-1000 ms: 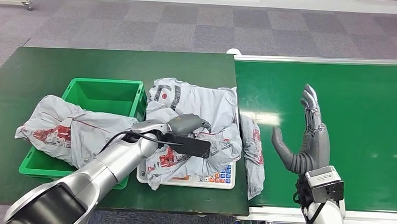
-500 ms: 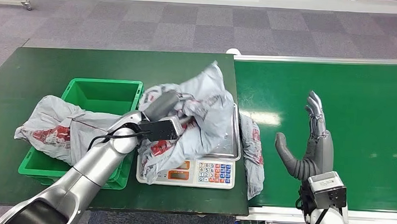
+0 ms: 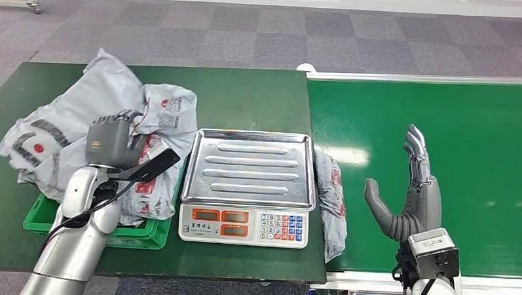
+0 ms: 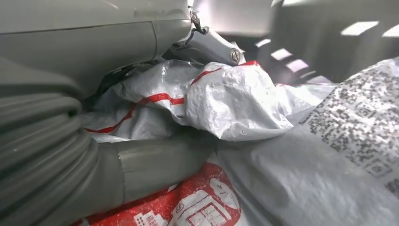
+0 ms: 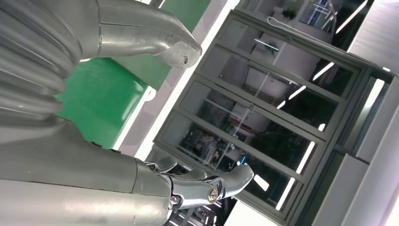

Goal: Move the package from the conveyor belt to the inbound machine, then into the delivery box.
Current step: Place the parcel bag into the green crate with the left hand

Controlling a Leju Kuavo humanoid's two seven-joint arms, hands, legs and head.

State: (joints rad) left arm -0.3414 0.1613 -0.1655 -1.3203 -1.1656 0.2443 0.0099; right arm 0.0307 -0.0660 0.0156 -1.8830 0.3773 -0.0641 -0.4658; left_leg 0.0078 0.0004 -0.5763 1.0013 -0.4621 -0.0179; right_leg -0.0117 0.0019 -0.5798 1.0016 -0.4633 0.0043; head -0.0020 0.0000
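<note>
Since the earlier frames, the left hand [image 3: 110, 140] had carried the grey package [image 3: 158, 114] off the scale [image 3: 247, 178] and across to the green crate [image 3: 134, 229], so the metal tray of the scale was now bare. The hand gripped a fold of the package, its fingers closed in the crumpled plastic, as the left wrist view showed from close by [image 4: 226, 101]. The package hung over the crate and lay partly on another grey bag [image 3: 46, 137] that was already there; both bags covered most of the crate. A third bag [image 3: 330, 202] lay at the edge of the conveyor belt [image 3: 468, 148], just beside the scale. The right hand [image 3: 410, 198] stood upright over the belt, fingers straight and apart, thumb out to the side, holding nothing. It had shifted only a little.
</note>
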